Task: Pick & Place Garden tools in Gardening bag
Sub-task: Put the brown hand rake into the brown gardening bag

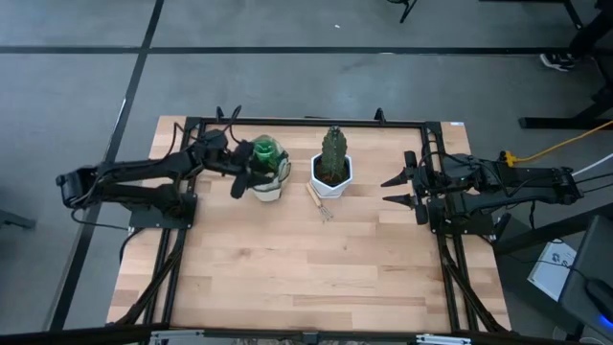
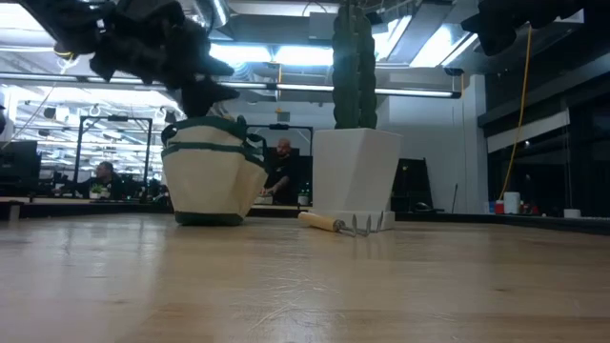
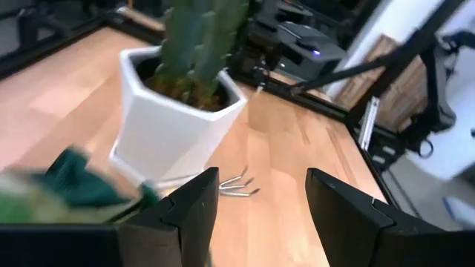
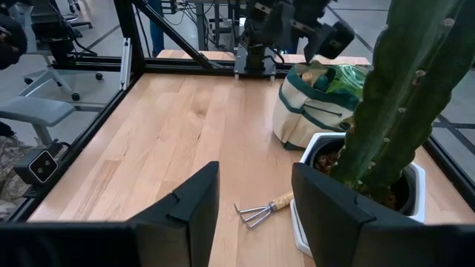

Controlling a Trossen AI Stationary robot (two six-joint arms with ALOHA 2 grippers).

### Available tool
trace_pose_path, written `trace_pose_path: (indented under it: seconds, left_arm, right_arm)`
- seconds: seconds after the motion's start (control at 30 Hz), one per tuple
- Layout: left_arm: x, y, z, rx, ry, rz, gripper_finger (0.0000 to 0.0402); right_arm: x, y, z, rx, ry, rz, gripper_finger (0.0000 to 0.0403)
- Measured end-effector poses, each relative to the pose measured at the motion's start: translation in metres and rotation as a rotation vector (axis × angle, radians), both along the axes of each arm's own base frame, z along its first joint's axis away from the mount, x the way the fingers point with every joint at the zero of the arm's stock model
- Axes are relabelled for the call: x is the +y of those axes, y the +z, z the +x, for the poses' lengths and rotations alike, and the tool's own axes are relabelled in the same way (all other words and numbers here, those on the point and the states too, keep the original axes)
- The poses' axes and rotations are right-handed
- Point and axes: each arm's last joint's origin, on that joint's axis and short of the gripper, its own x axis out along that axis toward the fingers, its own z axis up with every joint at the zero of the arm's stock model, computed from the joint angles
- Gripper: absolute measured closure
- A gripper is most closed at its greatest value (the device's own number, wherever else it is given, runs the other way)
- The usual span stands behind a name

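Observation:
The beige gardening bag with green trim (image 1: 270,180) stands on the table, with the green spray bottle (image 1: 266,151) sticking out of its top. My left gripper (image 1: 241,182) is open and empty, above the bag's left side; it also shows in the low view (image 2: 205,95). The thin hand fork (image 1: 319,203) lies flat on the table in front of the white cactus pot; it also shows in the left wrist view (image 3: 239,185) and in the right wrist view (image 4: 260,210). My right gripper (image 1: 395,190) is open and empty at the table's right. The trowel and the shears are not visible.
A green cactus in a white hexagonal pot (image 1: 331,171) stands right of the bag, close to the fork. A dark metal frame (image 1: 316,123) runs around the table's edges. Bare wood lies toward the near edge (image 1: 306,278). People show in the room behind (image 2: 282,171).

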Motion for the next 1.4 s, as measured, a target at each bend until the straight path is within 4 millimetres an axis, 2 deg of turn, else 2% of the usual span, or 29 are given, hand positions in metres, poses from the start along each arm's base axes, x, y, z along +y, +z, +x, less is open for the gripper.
trace_pose_path:
  seconds: [0.2, 0.43, 0.63, 0.77, 1.03, 1.4]
  left_arm:
    - [-0.016, 0.017, 0.011, -0.050, -0.122, 0.153, 0.0203]
    - [-0.041, 0.026, 0.021, -0.079, -0.202, 0.300, 0.0203]
    - [-0.069, 0.030, 0.031, -0.010, -0.205, 0.487, 0.0203]
    - [-0.091, 0.026, 0.044, 0.081, -0.230, 0.596, 0.0203]
    - [-0.122, 0.014, 0.093, 0.263, -0.222, 0.819, 0.0203]
    - [-0.137, -0.010, 0.164, 0.377, -0.264, 1.026, 0.0203]
  right_arm:
    - [0.000, 0.000, 0.000, 0.000, 0.000, 0.000, 0.0231]
    - [0.000, 0.000, 0.000, 0.000, 0.000, 0.000, 0.0231]
    - [0.000, 0.000, 0.000, 0.000, 0.000, 0.000, 0.0231]
    - [0.000, 0.000, 0.000, 0.000, 0.000, 0.000, 0.0231]
    - [0.000, 0.000, 0.000, 0.000, -0.001, 0.000, 0.0231]
    - [0.000, 0.000, 0.000, 0.000, 0.000, 0.000, 0.0231]
